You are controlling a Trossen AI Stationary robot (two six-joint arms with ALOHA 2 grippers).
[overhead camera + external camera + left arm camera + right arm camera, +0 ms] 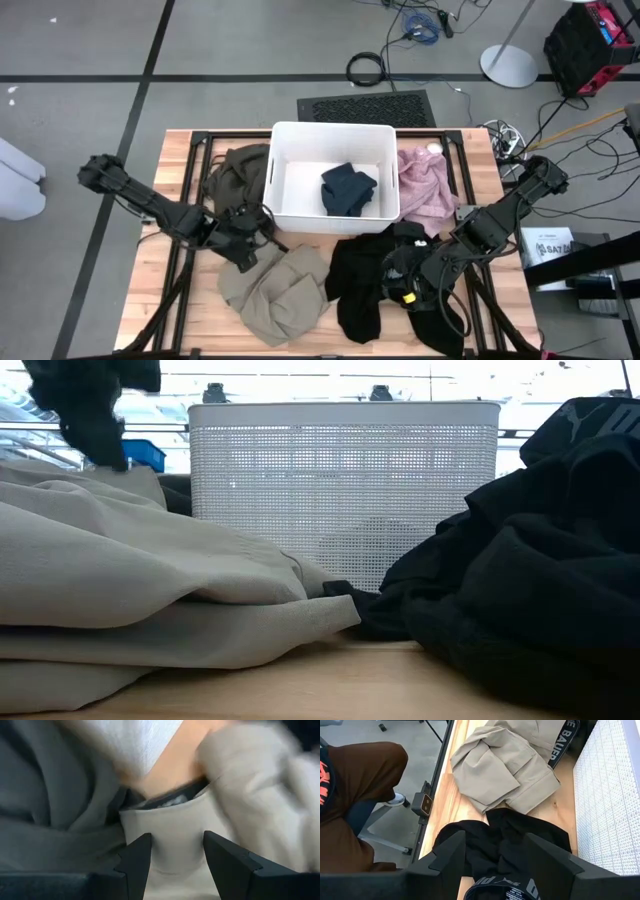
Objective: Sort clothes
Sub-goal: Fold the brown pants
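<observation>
A beige-khaki garment (pixel 275 290) lies bunched at the table's near left. A black garment (pixel 365 285) lies in a heap on the table to its right. A dark teal-blue garment (pixel 348 190) lies inside the white bin (pixel 290 215). An olive-green garment (pixel 235 170) lies left of the bin, and a fuzzy pink one (pixel 425 185) lies right of it. My left gripper (pixel 176 852) is open at the beige garment's far edge (pixel 245 235). My right gripper (pixel 495 855) is open over the black garment (pixel 500 840). My left gripper's open fingers stand on either side of a fold of the beige garment (pixel 175 830), slanting down from the table's left; I cannot tell whether they touch it. My right gripper's open fingers are spread over the black garment; I cannot tell whether they press it.
The white bin stands at the table's far middle, and its mesh wall (pixel 340 490) rises behind both garments. The wooden table (pixel 180 150) has a black frame along its edges. A person's leg in brown trousers (pixel 360 780) shows off the table's near edge.
</observation>
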